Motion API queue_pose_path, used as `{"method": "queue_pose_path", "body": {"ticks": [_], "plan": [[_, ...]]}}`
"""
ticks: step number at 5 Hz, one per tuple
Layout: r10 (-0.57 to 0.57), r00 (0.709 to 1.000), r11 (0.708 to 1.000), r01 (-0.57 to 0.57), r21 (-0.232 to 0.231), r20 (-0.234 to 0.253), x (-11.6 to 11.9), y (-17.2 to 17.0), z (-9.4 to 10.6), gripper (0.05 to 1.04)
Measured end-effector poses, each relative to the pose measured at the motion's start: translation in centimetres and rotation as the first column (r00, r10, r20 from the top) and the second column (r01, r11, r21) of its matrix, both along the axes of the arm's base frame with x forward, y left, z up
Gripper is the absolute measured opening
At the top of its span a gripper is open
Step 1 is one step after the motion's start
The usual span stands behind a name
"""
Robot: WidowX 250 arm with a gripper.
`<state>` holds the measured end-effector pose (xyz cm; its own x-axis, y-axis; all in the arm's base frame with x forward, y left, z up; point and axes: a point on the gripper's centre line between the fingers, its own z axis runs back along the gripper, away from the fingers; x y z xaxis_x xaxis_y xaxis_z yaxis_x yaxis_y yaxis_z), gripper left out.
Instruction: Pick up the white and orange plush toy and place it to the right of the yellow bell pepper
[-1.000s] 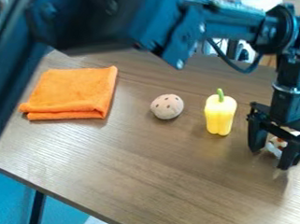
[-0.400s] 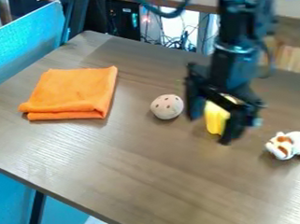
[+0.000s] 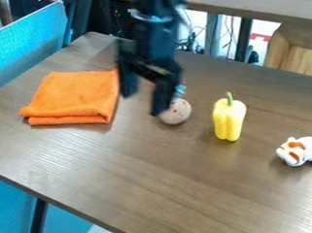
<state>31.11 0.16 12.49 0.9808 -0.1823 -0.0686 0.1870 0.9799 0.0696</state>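
- Cloth (image 3: 73, 100), orange and folded, lies flat on the table (image 3: 155, 186), left of the ball (image 3: 176, 114).
- Gripper (image 3: 143, 100) hangs between cloth and ball, nearest these two; its fingers stand wide apart with nothing between them. One fingertip overlaps the ball's edge; whether they touch, I cannot tell.
- Pepper (image 3: 228, 121), yellow with a green stem, is upright just right of the ball.
- Toy (image 3: 303, 151), white and orange, lies farther right of the ball and nearer the camera.
- Ball, pale with dark spots, sits on the table, partly behind that fingertip. The step in hand seems to be positioning, with no grasp made. A grasp at the ball would call for centring the spread fingers around it before closing; off centre, one could nudge it away.
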Motion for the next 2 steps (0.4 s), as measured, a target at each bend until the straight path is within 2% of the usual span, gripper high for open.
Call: {"method": "queue_pose_path", "body": {"ticks": [1,2], "plan": [[0.101,0.995,0.995,-0.101,-0.015,0.006,-0.3,4.9,0.0,1.0],[0.155,0.988,0.988,-0.156,0.008,0.026,-0.8,9.7,0.4,1.0]]}}
